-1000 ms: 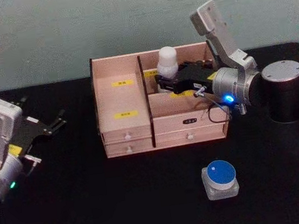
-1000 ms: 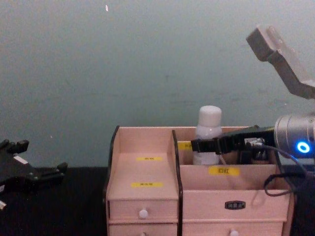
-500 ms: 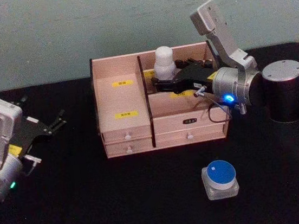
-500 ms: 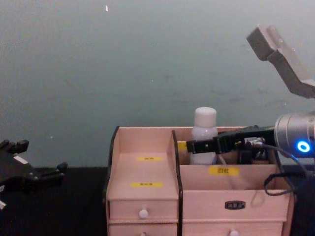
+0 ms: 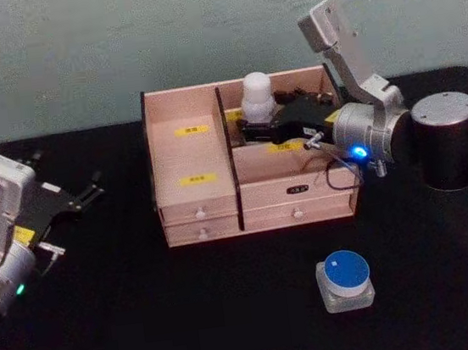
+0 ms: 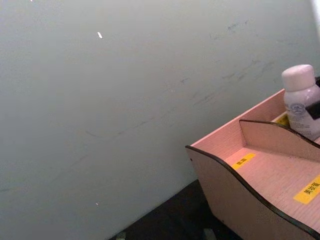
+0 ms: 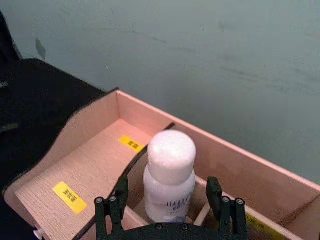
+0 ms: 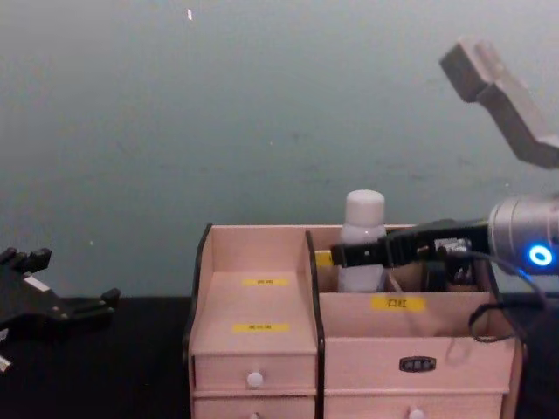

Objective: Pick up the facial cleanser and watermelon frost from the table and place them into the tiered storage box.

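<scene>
You're about halfway. The facial cleanser (image 7: 169, 175) stands upright in a rear compartment of the tiered storage box (image 5: 189, 159), and your right claw (image 7: 167, 202) straddles it, jaws spread clear of its sides. The blue-lidded watermelon frost (image 5: 346, 279) waits on the desk (image 5: 150, 322) before the box. Your left claw (image 5: 66, 172) sits open, far left.

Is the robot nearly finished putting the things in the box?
About halfway. Done: the white bottle stands upright in a back compartment of the tiered storage box. In hand: nothing is gripped; the right gripper sits around the bottle, fingers open. Left: the blue-lidded jar on the table in front of the box. The left gripper is parked at the left.
</scene>
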Robot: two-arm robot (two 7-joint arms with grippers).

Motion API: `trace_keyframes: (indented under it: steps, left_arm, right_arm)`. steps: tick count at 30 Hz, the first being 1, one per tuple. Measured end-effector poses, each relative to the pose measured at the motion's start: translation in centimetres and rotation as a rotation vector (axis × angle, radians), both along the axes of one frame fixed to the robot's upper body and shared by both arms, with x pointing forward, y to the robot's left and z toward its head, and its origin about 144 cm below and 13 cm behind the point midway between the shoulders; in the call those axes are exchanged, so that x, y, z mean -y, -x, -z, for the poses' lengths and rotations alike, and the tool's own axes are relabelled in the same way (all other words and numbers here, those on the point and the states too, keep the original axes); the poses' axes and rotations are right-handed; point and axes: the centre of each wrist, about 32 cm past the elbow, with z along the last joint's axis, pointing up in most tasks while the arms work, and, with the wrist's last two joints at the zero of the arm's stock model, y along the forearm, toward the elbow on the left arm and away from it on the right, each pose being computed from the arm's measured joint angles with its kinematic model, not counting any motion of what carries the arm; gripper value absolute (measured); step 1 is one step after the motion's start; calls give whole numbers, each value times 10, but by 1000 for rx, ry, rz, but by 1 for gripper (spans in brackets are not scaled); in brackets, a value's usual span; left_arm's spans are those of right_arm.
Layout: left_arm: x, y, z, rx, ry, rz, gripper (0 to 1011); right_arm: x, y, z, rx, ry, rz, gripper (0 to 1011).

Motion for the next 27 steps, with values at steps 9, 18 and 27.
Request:
trace_keyframes:
  steps: [9,18,27]
  left_arm:
    - [0,0,0,0,0,0,1001]
    - [0,0,0,0,0,0,1001]
    - [0,0,0,0,0,0,1001]
  right_arm:
    - [7,16,-11,55,-27,-10,1000]
    - [33,62,-7,136,-58,-58,1000]
    - [64,118,13,153,-58,-128,1000]
